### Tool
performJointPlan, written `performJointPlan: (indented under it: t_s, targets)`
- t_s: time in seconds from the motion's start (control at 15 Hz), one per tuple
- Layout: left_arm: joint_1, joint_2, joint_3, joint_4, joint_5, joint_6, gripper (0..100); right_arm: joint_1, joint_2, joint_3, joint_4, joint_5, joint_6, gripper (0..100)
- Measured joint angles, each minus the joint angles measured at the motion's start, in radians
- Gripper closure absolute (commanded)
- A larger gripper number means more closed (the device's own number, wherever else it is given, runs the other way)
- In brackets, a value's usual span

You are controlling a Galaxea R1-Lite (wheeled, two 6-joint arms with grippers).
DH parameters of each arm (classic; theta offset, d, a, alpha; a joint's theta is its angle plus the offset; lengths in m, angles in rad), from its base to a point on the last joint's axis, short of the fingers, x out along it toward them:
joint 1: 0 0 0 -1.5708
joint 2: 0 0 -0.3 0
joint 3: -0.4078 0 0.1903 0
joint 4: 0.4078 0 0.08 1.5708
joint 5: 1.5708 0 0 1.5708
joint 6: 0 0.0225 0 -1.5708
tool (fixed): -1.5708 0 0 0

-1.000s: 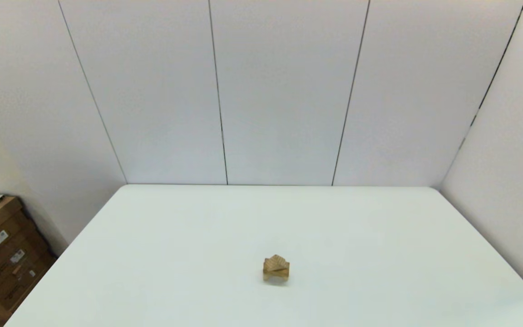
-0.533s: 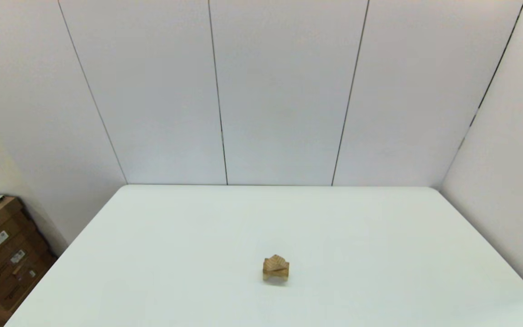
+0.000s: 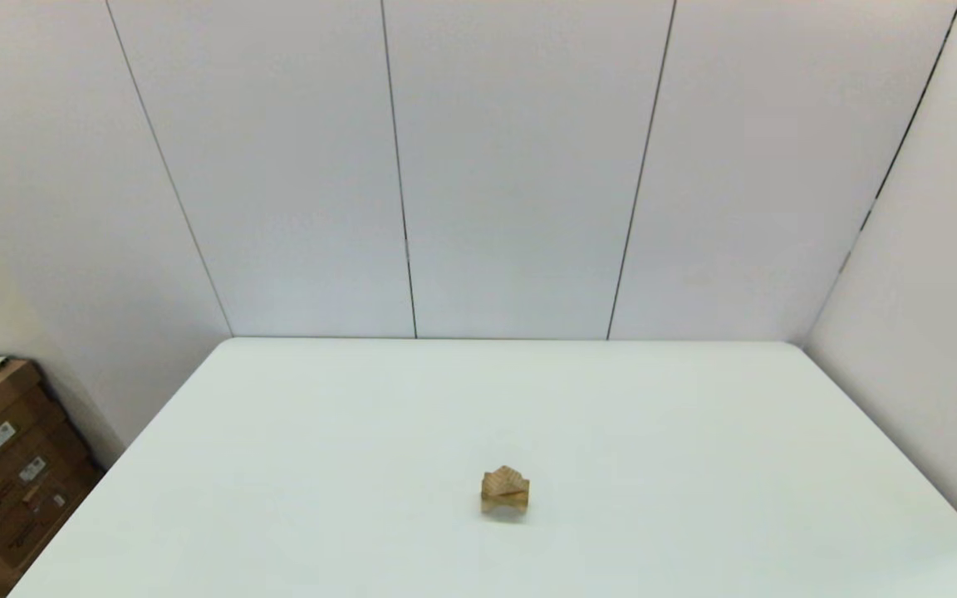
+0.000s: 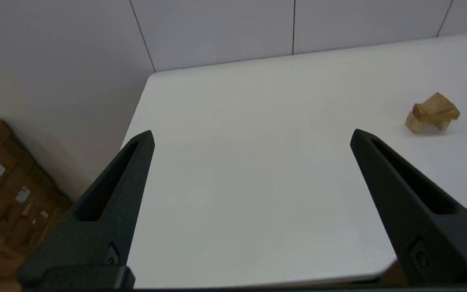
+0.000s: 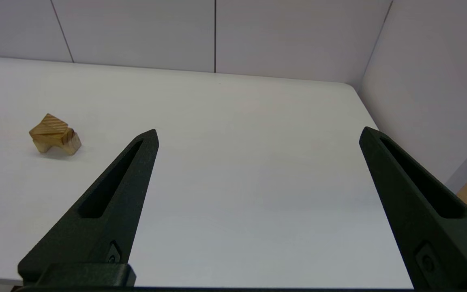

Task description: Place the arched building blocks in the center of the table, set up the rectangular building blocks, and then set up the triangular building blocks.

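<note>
Centrally, block stack (image 3: 505, 492) on white table (image 3: 694, 432); panelled walls (image 3: 512, 166) behind; left gripper (image 4: 251, 136), right gripper (image 5: 258, 134) spread, empty.

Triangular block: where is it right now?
Head view: the triangular block tops the stack near the table centre, on the rectangular block.

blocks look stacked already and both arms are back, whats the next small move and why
Probably none beyond keeping both arms parked. The arched block stands on the table near its middle, the rectangular block lies across it, and the triangular block sits on top. The left tool and right tool are open, clear of the stack, so the build looks complete.
</note>
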Motion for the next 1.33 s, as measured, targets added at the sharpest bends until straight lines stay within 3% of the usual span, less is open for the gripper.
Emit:
performJointPlan:
  t_s: [0.2, 1.0, 1.33]
  targets:
    - [0.001, -0.012, 0.129, -0.189, 0.007, -0.011, 0, 0.000, 0.000, 0.000, 0.000, 0.000, 0.000, 0]
    - [0.000, -0.014, 0.152, -0.200, 0.021, -0.047, 0, 0.000, 0.000, 0.000, 0.000, 0.000, -0.002, 0]
    - [0.000, -0.014, 0.152, -0.200, 0.021, -0.047, 0, 0.000, 0.000, 0.000, 0.000, -0.004, 0.028, 0]
